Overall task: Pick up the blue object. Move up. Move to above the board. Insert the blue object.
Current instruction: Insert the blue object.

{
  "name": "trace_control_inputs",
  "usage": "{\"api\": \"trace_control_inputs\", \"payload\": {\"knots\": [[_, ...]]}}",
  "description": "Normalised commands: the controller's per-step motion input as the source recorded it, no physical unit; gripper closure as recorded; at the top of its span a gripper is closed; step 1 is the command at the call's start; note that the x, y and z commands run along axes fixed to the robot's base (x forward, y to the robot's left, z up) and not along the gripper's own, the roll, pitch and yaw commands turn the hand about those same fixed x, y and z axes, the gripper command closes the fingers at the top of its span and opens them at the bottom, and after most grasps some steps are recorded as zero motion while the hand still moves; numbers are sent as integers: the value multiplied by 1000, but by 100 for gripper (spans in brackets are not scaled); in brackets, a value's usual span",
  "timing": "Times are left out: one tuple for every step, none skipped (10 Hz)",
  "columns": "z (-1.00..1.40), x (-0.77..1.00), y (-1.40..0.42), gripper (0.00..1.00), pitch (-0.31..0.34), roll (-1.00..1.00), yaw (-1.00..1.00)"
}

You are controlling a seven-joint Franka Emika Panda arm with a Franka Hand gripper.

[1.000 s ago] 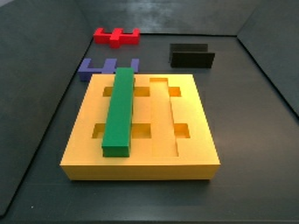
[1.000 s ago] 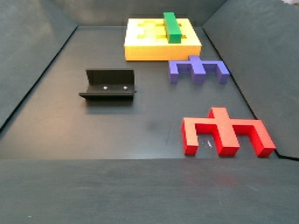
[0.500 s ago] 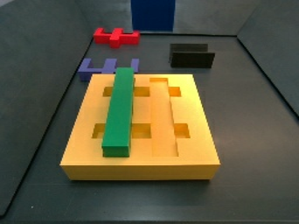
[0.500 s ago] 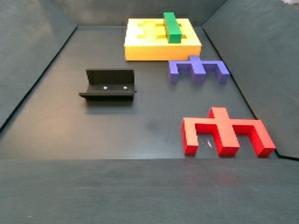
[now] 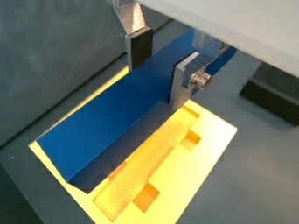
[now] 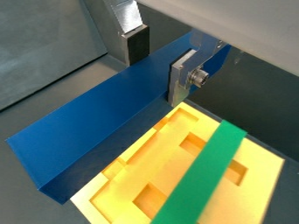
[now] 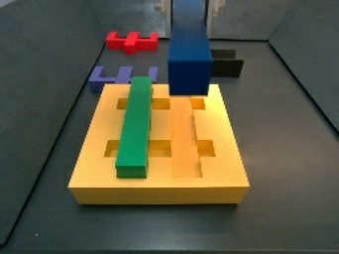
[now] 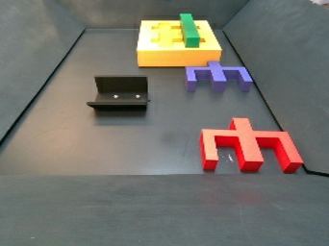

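Note:
My gripper point(image 5: 163, 66) is shut on the blue object point(image 5: 117, 122), a long navy bar; a silver finger sits on each of its broad faces, as both wrist views show point(image 6: 159, 66). In a side view the blue object point(image 7: 189, 50) is held level over the far end of the board point(image 7: 99, 149), well above the top face. The gripper's fingers show at the top of that frame. The board is a yellow-orange block with grooves and square cut-outs point(image 6: 152, 188). A green bar point(image 7: 134, 124) lies in its left groove. The other side view shows the board point(image 8: 161, 56) but neither the gripper nor the blue object.
A purple comb-shaped piece point(image 7: 122, 74) lies just behind the board, also seen in the other side view point(image 8: 216, 75). A red pronged piece point(image 7: 133, 41) lies farther back point(image 8: 251, 144). The dark fixture point(image 7: 228, 64) stands at the back right point(image 8: 119, 93). Dark walls enclose the floor.
The blue object has come into the side view from the far top. It has moved forward and now hangs over the board's far end. Nothing else has moved.

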Motion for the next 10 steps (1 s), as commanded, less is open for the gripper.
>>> {"api": "trace_control_inputs", "payload": {"knots": [[-880, 160, -31, 100, -140, -74, 20], [-894, 111, -31, 100, -147, -57, 6], [-911, 11, -34, 100, -169, -16, 40], [-903, 0, -211, 100, -161, 89, 109], [-851, 0, -151, 100, -150, 139, 109], [-786, 23, -66, 100, -113, 170, 97], [-654, 74, 0, 100, -86, 223, 126], [-417, 106, 0, 100, -41, 280, 197], [-391, 29, 0, 100, -39, 234, 211], [-283, 0, -43, 100, -19, 284, 311]]}}
